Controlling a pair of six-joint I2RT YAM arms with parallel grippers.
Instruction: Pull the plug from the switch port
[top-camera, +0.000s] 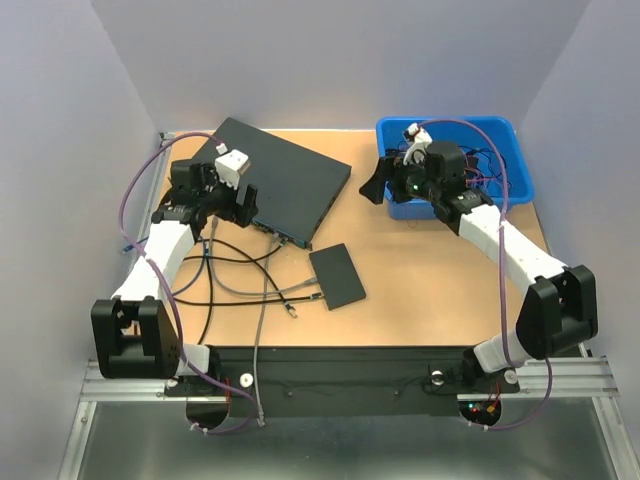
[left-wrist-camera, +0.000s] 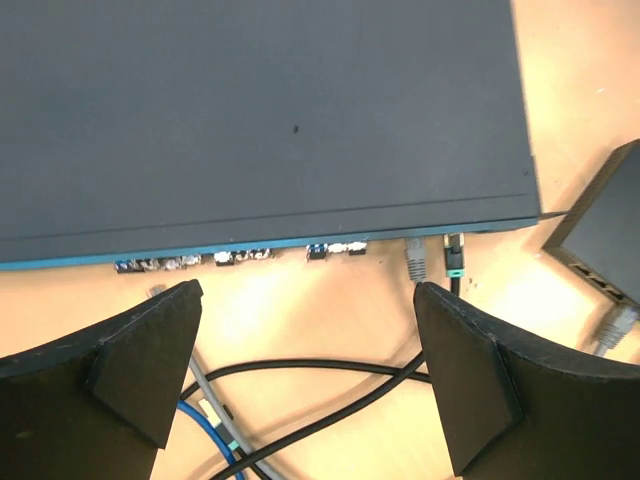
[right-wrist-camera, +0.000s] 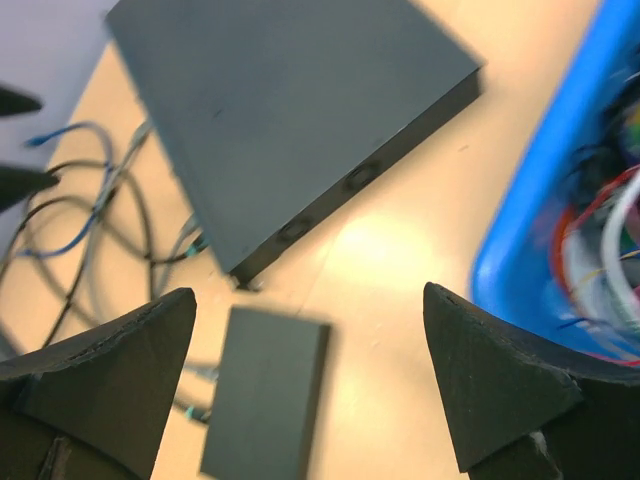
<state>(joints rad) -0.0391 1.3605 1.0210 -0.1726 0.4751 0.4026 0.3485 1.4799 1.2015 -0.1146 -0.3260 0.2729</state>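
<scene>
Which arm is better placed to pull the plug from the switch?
Left: the left gripper, open, hovers at the switch ports, near the grey plug. The right gripper is beside the blue bin.

White arms — black joints, purple cables.

Count: 1 large switch, upper left. 1 small black box, centre. 1 blue bin, upper right. 2 seated plugs: grey plug, black plug.

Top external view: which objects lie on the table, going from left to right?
Large flat black network switch → small black rectangular box → blue plastic bin.
</scene>
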